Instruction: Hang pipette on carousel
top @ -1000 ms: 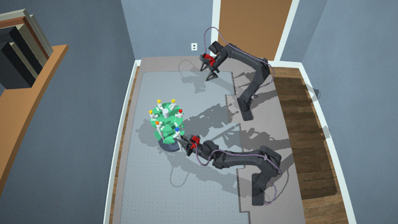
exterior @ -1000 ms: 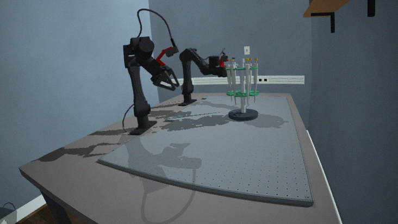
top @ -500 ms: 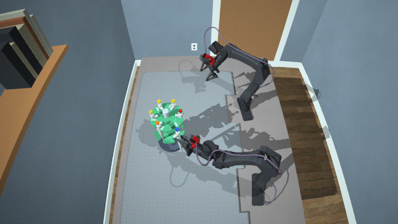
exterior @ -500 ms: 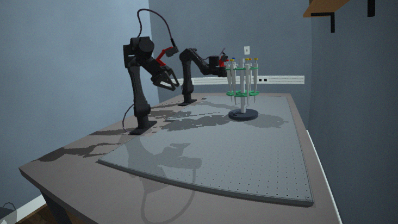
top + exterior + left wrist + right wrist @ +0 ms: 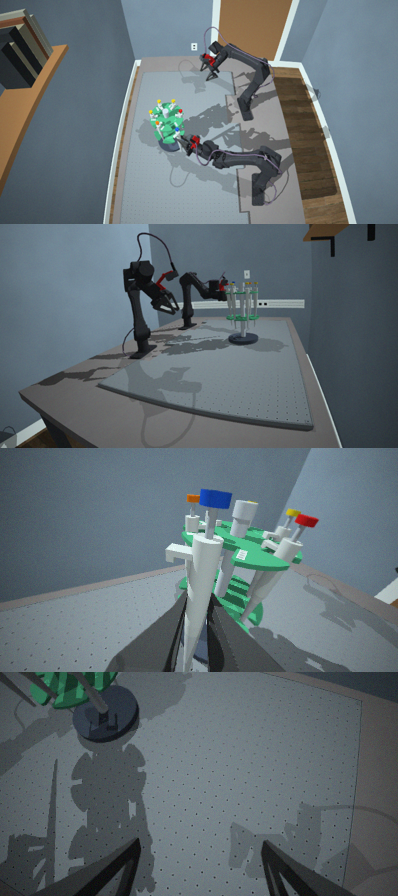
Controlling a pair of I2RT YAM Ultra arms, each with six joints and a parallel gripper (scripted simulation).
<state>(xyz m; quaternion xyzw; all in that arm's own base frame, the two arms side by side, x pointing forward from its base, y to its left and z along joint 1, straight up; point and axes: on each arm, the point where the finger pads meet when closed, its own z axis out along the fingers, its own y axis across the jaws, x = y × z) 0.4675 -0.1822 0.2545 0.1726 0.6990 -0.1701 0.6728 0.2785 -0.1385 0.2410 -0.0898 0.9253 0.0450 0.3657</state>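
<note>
So the pipette with the blue button (image 5: 177, 133) (image 5: 233, 282) (image 5: 202, 573) was up off the bench, clamped between the fingers of the left gripper (image 5: 179, 140) (image 5: 198, 595), right at the edge of the carousel (image 5: 166, 128) (image 5: 242, 304) (image 5: 260, 557) (image 5: 65, 692). It stood close to upright with a bit of a lean, button on top, and the fingers had it by the body, well below the finger hook (image 5: 178, 552). In the left wrist view that hook poked out to picture left, its tip turned down, and it wasn't behind any rail there — so not hung yet. Couldn't read the volume on the button, and the print on the small white label (image 5: 242, 554) on the green plate was too small too

The other pipettes were hanging around the head: one with an orange button (image 5: 159, 128) (image 5: 192, 523), one with a red button (image 5: 180, 113) (image 5: 287, 550), and three with yellow buttons in the top view. The carousel's round dark base (image 5: 168, 147) (image 5: 243, 338) (image 5: 125, 714) sat on the perforated board (image 5: 155, 189) (image 5: 236, 385) (image 5: 225, 767)

The right gripper (image 5: 203, 75) (image 5: 176, 311) (image 5: 200, 845) was hanging over the board, well apart from the carousel — fingers spread wide, nothing in them
</note>
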